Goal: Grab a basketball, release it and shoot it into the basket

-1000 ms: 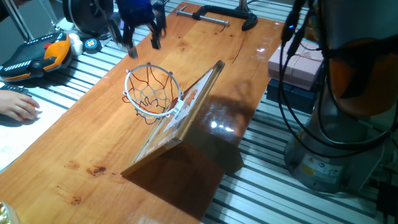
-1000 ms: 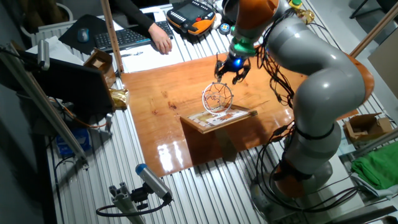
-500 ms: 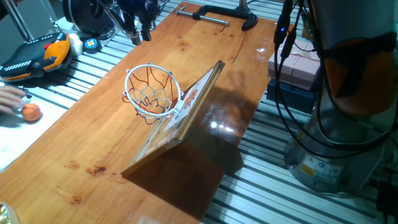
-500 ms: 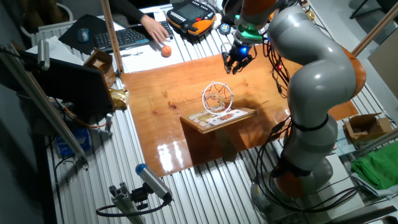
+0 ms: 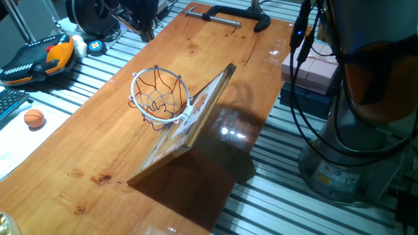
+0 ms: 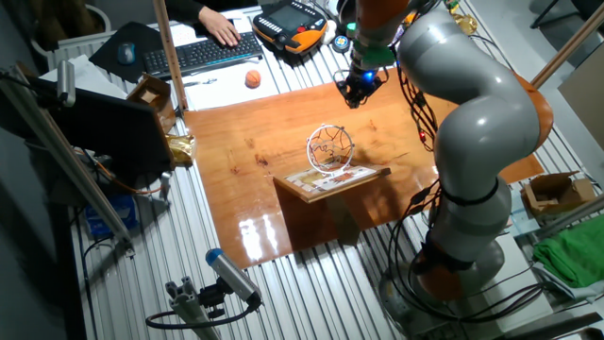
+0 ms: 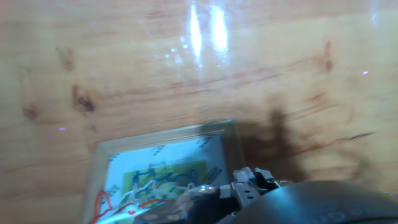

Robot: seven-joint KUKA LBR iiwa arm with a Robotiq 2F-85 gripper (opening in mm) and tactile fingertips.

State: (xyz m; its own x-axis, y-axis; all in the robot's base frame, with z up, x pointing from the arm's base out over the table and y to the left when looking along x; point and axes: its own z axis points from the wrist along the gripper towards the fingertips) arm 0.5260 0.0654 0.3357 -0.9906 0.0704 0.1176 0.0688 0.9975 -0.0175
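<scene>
The basketball [image 5: 34, 117] is a small orange ball lying on the white surface left of the wooden table; it also shows in the other fixed view [image 6: 252, 80]. The basket [image 5: 159, 95] has a white rim and red-and-white net on a tilted wood-framed backboard [image 5: 192, 121], mid-table [image 6: 329, 148]. My gripper [image 5: 145, 26] hangs over the table's far edge, well beyond the hoop and far from the ball [image 6: 358, 89]. Its fingers look closed together and empty. The hand view shows wood grain and the backboard's corner [image 7: 155, 168].
An orange-and-black gadget [image 5: 39, 55] lies behind the ball. A person's hand [image 6: 222, 30] rests on a keyboard [image 6: 198, 57]. A metal clamp [image 5: 225, 16] sits at the table's far end. A pink box [image 5: 313, 68] and cables are by the arm's base.
My gripper went from spread open beyond the hoop to closed, moving away toward the table's far edge. The person's hand set the ball down and withdrew to the keyboard.
</scene>
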